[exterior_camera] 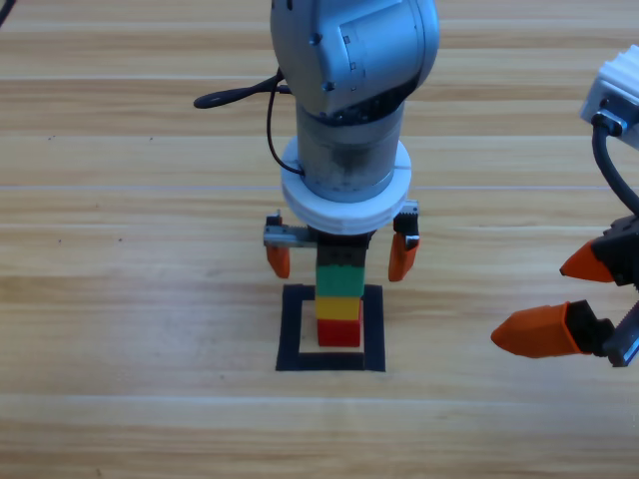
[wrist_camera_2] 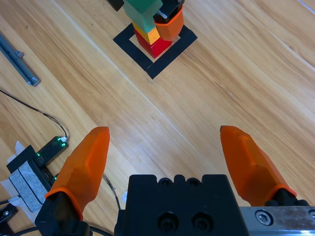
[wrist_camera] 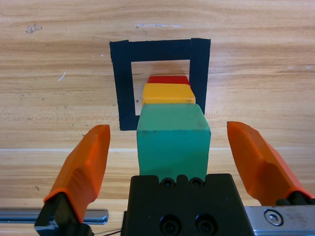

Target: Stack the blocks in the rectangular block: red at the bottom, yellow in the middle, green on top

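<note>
Left tool [exterior_camera: 339, 257] at frame centre, jaws spread wide either side of green cube [exterior_camera: 338, 278], touching neither face; judged a release after placing. Green sits atop yellow cube [exterior_camera: 338, 308], yellow atop red cube [exterior_camera: 338, 332], all inside black tape square [exterior_camera: 293, 339] on desk [exterior_camera: 130, 299]. Stack upright, order correct. Right tool [exterior_camera: 574, 299] parked at right edge, open, empty, well apart.

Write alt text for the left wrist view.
A green cube tops a yellow cube and a red cube inside a black tape square on a wooden table. The left tool straddles the green cube, jaws open and clear of it.
</note>
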### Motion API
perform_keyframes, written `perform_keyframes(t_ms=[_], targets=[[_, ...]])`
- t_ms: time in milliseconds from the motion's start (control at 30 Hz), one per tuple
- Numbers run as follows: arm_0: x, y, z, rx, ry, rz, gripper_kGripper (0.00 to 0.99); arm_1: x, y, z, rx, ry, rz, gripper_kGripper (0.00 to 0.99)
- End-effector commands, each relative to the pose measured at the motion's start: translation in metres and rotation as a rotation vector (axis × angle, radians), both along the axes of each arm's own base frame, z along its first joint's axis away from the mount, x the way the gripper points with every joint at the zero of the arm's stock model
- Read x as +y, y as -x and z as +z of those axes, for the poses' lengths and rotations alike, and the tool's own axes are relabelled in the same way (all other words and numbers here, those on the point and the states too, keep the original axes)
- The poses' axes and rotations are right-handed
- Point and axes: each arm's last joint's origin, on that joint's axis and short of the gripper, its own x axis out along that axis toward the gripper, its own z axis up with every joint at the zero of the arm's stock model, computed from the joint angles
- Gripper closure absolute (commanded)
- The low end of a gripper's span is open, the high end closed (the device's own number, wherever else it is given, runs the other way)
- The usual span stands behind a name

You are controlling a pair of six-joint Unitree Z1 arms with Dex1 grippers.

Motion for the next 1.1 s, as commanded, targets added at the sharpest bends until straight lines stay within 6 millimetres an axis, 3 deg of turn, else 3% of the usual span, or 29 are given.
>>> perform_keyframes(t_ms=[33,167,267,367,500,600,667,800,1100], targets=[[-0.010,0.008,-0.002,-0.021,-0.015,-0.030,0.000,-0.006,-0.003,-0.004,-0.006,0.002,-0.024,0.000],[0.001,0.036,0.055,-0.142,0.036,-0.047,0.001,-0.008,-0.002,-0.002,-0.021,0.001,-0.033,0.000],[0.029,0.071,0.094,-0.237,0.058,-0.050,0.005,-0.008,-0.003,-0.002,-0.032,0.008,-0.045,0.000],[0.068,0.118,0.112,-0.345,0.096,-0.074,0.014,-0.008,-0.004,-0.001,-0.037,0.009,-0.049,0.000],[0.135,0.160,0.102,-0.427,0.175,-0.106,0.005,-0.006,-0.005,-0.001,-0.050,0.016,-0.061,0.000],[0.179,0.178,0.081,-0.452,0.194,-0.123,0.000,-0.005,-0.006,-0.002,-0.041,0.021,-0.058,0.000],[0.197,0.185,0.065,-0.471,0.209,-0.155,0.000,-0.004,-0.007,-0.004,-0.039,0.025,-0.058,0.000],[0.210,0.190,0.043,-0.475,0.199,-0.189,0.000,-0.003,-0.008,-0.006,-0.032,0.034,-0.057,0.000],[0.212,0.190,0.041,-0.477,0.194,-0.201,0.000,0.001,-0.010,-0.010,-0.028,0.049,-0.059,0.000]])
